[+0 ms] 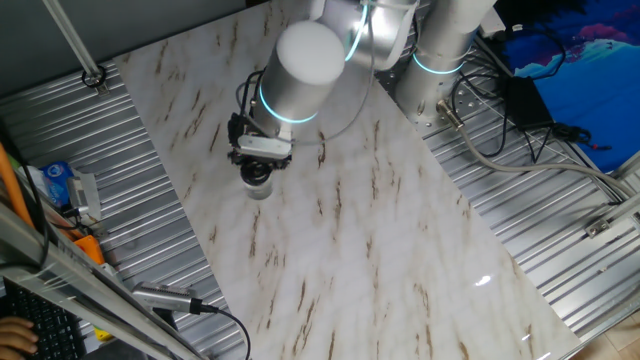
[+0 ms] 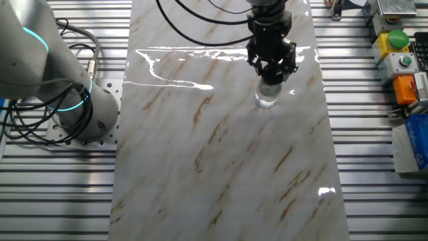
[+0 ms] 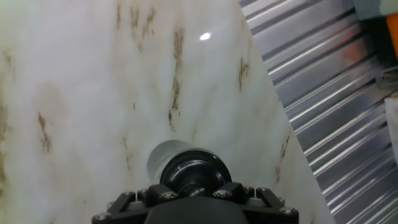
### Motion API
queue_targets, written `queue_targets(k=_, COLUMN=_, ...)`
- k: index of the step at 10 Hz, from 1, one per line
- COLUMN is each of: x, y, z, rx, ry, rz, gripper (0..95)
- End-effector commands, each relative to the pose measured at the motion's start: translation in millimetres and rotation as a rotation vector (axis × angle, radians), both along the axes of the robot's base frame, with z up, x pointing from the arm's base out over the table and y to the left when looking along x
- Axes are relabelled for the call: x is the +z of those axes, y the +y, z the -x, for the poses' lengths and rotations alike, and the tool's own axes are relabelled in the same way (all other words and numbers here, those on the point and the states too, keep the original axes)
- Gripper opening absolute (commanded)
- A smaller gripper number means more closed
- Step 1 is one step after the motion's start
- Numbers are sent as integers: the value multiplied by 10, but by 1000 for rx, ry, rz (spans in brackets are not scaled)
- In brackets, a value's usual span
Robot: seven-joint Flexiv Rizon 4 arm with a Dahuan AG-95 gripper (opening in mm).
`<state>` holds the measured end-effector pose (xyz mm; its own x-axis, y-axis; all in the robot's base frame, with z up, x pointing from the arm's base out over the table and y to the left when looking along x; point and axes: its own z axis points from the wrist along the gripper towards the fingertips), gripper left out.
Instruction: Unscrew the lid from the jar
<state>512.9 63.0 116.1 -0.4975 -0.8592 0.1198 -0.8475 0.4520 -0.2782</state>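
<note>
The small clear glass jar (image 2: 265, 99) stands upright on the marble board, on its far half in the other fixed view; it also shows in one fixed view (image 1: 259, 189). In the hand view the black round lid (image 3: 194, 173) sits on top of the jar (image 3: 159, 159). My gripper (image 2: 271, 77) hangs at a slight tilt over the jar, with its fingers (image 3: 239, 191) closed at both sides of the lid. In one fixed view the gripper (image 1: 259, 170) hides most of the lid.
The marble board (image 2: 221, 167) lies on a ribbed metal table (image 1: 520, 230). My arm's base (image 2: 73, 107) and its cables stand at the left. A button box (image 2: 396, 41) and a blue packet (image 2: 414, 144) lie at the right edge.
</note>
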Motion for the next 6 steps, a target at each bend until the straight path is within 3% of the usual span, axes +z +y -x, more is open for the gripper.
queue_targets(k=1, x=15, y=5, z=31, rx=-21, ry=3, rz=0, gripper=0)
queue_targets(k=6, x=10, y=10, z=34, rx=-38, ry=5, rz=2, gripper=0)
